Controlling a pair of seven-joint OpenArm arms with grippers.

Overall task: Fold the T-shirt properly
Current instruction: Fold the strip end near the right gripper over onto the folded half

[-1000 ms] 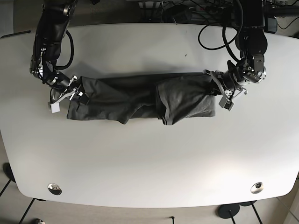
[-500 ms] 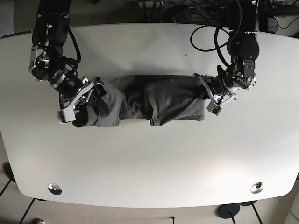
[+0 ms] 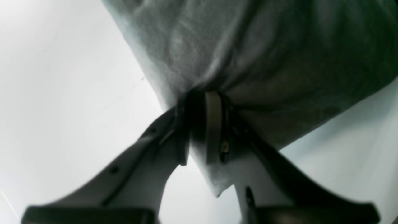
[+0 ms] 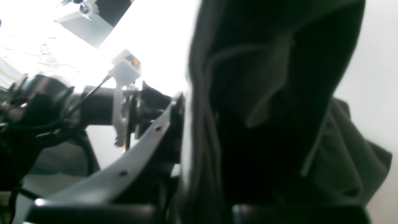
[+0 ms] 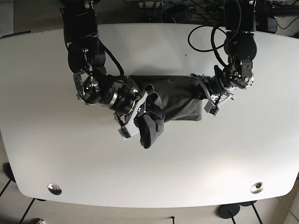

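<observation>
T-shirt (image 5: 175,98) is floppy, light cloth; both end effectors, left (image 5: 209,93) and right (image 5: 140,112), stay clenched on its ends.

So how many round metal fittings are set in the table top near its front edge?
2. One metal fitting sits near the front left corner of the white table in the base view, the other near the front right corner. None shows elsewhere.
</observation>
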